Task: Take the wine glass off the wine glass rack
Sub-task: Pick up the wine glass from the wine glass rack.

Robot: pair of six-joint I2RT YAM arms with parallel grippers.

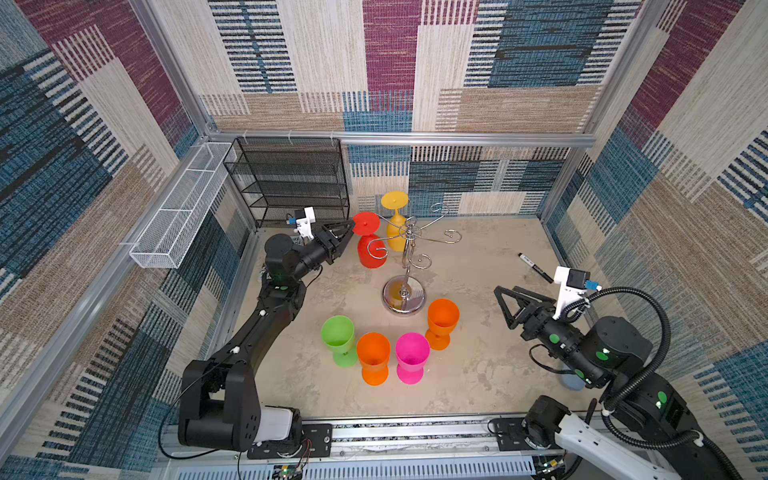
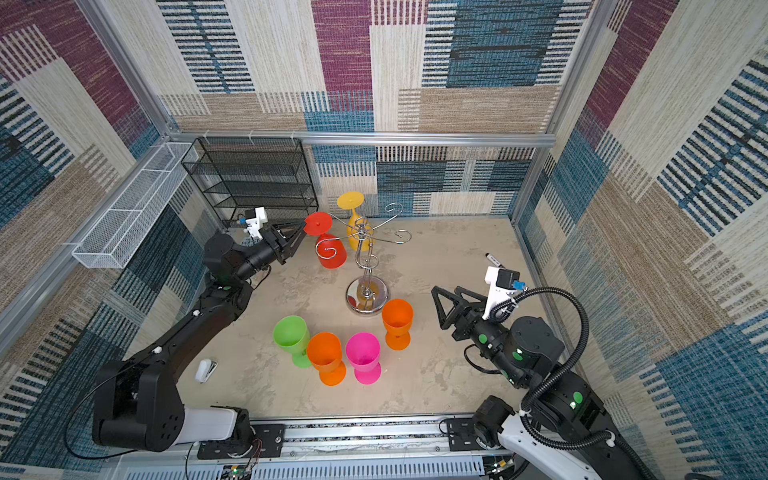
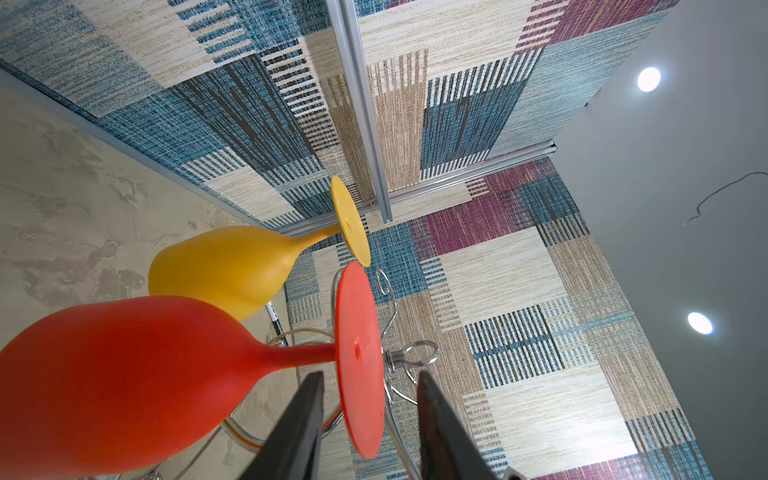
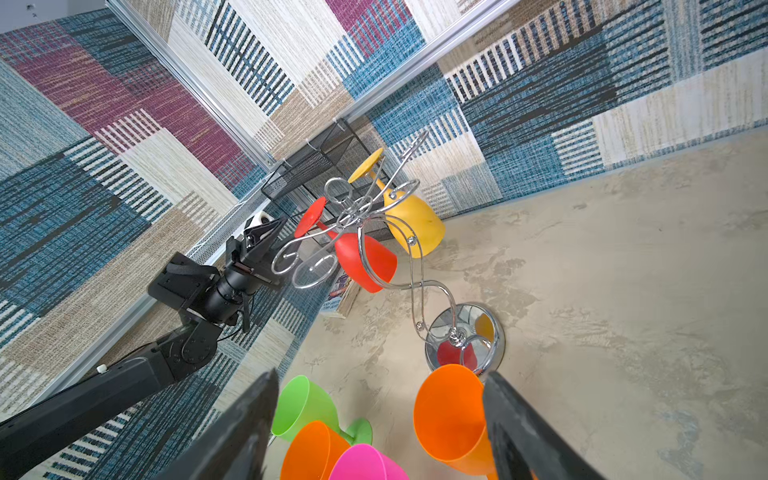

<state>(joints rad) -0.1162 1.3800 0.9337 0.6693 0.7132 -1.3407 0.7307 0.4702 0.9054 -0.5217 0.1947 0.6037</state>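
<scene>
Left wrist view: left gripper [image 3: 370,376] jaws apart astride red wine glass [image 3: 124,365] foot, not clamped; likely light, stiff, slick plastic; grip foot by its edge

The wine glass rack [image 1: 394,294] stands upright near the middle of the tabletop [image 1: 478,374]. It has a round, shiny chrome base, a thin twisted pole and curled wire arms spreading out at the top.

Two plastic glasses hang from it upside down, feet up and bowls down. The red wine glass [image 1: 371,250] hangs on the side toward the left wall, its flat foot disc above an arm. The yellow wine glass [image 1: 396,240] hangs just beside it, toward the back wall. Their bowls sit close, perhaps touching, but crossing wires blur that.

Four glasses stand upright in front of the base. The green glass [image 1: 338,334], orange glass [image 1: 373,353] and pink glass [image 1: 411,351] are bunched together. The second orange glass [image 1: 443,318] is just beside the base.
</scene>
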